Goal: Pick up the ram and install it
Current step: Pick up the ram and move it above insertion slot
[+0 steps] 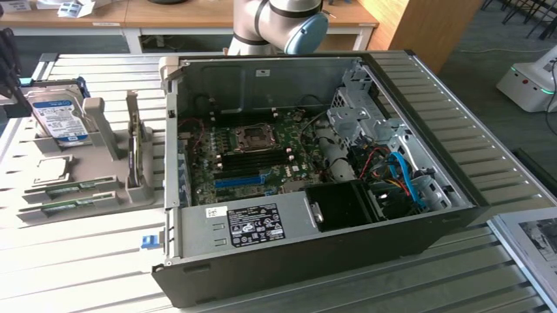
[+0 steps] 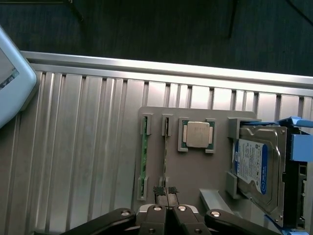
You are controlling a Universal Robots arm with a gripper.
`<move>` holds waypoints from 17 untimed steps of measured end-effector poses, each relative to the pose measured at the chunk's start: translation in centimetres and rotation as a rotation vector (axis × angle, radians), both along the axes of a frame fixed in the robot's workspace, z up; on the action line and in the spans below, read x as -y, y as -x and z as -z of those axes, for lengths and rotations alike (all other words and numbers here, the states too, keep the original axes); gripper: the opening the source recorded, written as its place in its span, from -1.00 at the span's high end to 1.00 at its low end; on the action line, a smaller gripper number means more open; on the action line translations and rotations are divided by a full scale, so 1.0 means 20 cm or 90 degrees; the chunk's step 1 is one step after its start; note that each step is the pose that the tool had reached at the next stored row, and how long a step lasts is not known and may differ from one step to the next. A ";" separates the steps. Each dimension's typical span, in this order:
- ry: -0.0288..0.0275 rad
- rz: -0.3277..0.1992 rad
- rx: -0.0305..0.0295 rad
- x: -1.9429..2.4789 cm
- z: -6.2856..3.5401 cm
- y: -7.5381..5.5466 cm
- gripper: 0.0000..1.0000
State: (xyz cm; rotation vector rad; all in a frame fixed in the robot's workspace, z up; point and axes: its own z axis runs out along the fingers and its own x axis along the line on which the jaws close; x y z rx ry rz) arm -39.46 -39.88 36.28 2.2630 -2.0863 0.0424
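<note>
The gripper [image 2: 165, 190] was shut, its two dark padded fingertips [image 2: 158, 190] pressed almost together and holding nothing. It hung over one end of the ram [image 2: 165, 149] without a visible grip on it. The ram was a thin stick lying edge-up in its slot on the grey holder tray [image 2: 195, 171].

A second ram stick [image 2: 144, 159], showing its green edge, lay in the neighbouring slot, so the ram sat between that stick and the square silver processor [image 2: 197, 133]. Past the processor stood the hard drive [image 2: 254, 164] with its blue-and-white label, propped on edge in its bracket.

In the exterior view the tray sat on the slatted metal table [image 1: 78, 261], at the exterior view's left of the open computer case [image 1: 304, 261]. Both sticks stood on edge in it – the ram [image 1: 77, 189] just beside the processor [image 1: 52, 171], the second stick [image 1: 70, 207] nearer the tray's edge. The motherboard [image 1: 252, 163] lay exposed inside the case, and the robot arm [image 1: 278, 23] rose behind it.
</note>
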 end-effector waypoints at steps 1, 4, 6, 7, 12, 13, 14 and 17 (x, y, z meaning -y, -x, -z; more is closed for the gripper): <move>-0.0001 0.000 0.0000 0.000 0.007 0.00 0.80; -0.0005 0.000 0.0000 0.000 0.028 0.00 0.80; -0.0009 0.000 0.0000 0.000 0.039 0.00 0.80; -0.0011 0.000 0.0000 0.000 0.044 0.00 0.80; -0.0011 0.000 -0.0002 0.000 0.051 0.00 0.80; -0.0012 0.000 -0.0001 0.000 0.052 0.00 0.80; -0.0012 0.000 -0.0001 0.000 0.052 0.00 0.80; -0.0012 0.000 0.0000 0.000 0.052 0.00 0.80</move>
